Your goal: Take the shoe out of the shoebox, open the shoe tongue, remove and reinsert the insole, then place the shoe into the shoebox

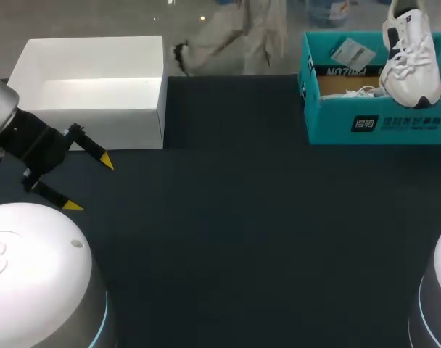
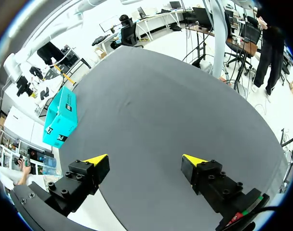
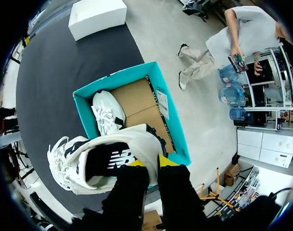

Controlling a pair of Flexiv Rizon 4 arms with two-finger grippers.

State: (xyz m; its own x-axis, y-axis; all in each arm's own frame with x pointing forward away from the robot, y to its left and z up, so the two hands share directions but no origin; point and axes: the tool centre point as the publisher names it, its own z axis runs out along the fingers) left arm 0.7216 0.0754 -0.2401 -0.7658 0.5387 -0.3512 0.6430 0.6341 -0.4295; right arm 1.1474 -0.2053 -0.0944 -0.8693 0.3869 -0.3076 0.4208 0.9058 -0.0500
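A white shoe [image 1: 410,61] with a dark lining hangs over the teal shoebox [image 1: 380,123] at the back right of the table. In the right wrist view my right gripper [image 3: 149,163] is shut on the heel collar of that shoe [image 3: 98,163], above the shoebox [image 3: 178,137]. A second white shoe [image 3: 108,113] lies inside the box, and its laces [image 1: 355,93] show in the head view. My left gripper [image 1: 91,183] stands open and empty near the table's left edge, far from the shoebox [image 2: 62,118]; its yellow-tipped fingers [image 2: 98,160] are wide apart over the bare mat.
A white open box [image 1: 97,119] stands at the back left, just beyond my left gripper, and shows in the right wrist view [image 3: 97,17] too. The dark mat [image 1: 235,232] covers the middle and front of the table.
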